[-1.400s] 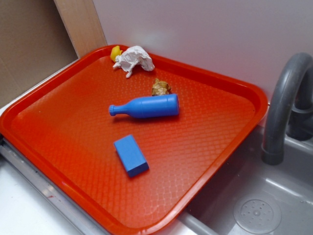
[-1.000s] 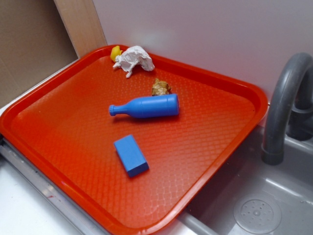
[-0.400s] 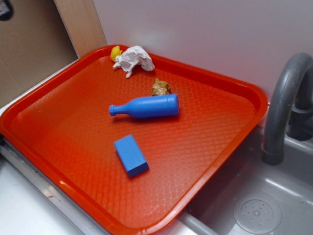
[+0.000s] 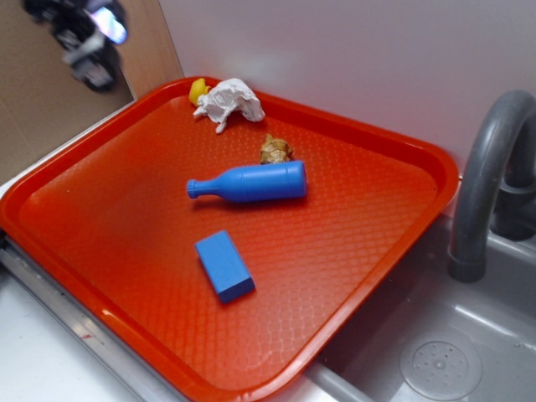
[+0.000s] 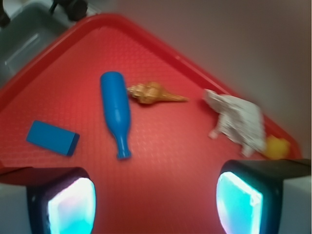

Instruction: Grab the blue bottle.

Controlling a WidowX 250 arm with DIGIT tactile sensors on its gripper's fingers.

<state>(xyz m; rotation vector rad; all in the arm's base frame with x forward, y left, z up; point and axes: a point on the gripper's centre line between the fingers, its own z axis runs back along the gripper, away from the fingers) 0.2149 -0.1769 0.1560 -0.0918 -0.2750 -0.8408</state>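
Blue plastic is what I am after: the blue bottle lies flat on its side near the middle of the red tray. Lying down like that, it cannot tip over, but I think it could roll. Its thin neck points one way and its fat end the other, so I guess the round fat part is the best place to pinch, across its width.

My pincer is wide open and holds nothing. It hangs high up by the far corner of the tray, well apart from the bottle. In the wrist view both fingers show at the bottom, with the bottle up ahead between them.

A little golden shell sits just beside the bottle's fat end. That one could get in my way. I cannot tell if they touch. A flat blue block lies near the bottle on the other side. It is blue too, so I must not mix them up. A crumpled white wad and a small yellow thing sit off in the corner, far enough not to matter.
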